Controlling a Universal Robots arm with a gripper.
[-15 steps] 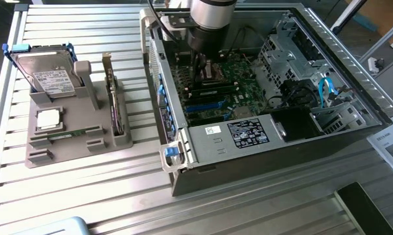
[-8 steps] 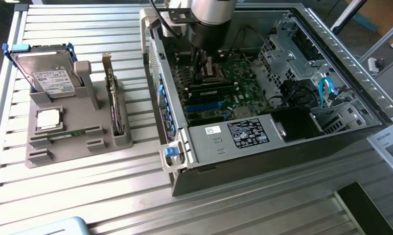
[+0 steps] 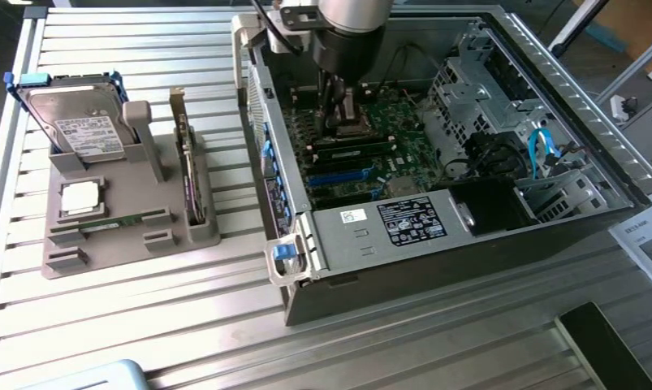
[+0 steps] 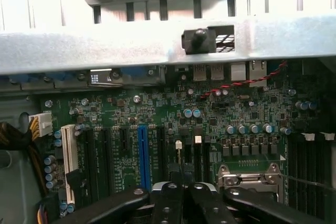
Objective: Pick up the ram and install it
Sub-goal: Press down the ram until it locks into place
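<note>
ram: hidden at the fingertips over the memory slots (image 4: 191, 158) in the upper middle of the exterior view; it is not pinched, but I cannot tell whether it already sits in a slot.
claw: the gripper (image 3: 342, 128) is low inside the computer case (image 3: 467, 244), fingers pressed together, tips (image 4: 181, 195) close above the board.
step in hand: by my reading, the install itself, at the point of seating the stick.
what it calls for: a straight push in line with the slot, with the stick kept upright; a tilt could jam it.
near neighbours: the blue slot (image 4: 143, 156) on one side and the processor socket (image 4: 249, 174) on the other, both just beside the fingertips.
edges: the case wall (image 3: 271, 146) stands near the arm towards the exterior view's left.
open room: free space is mostly straight above.
outside the case: a second green stick (image 3: 120, 219) lies in the grey holder (image 3: 60, 260) at the exterior view's left, well apart.
</note>
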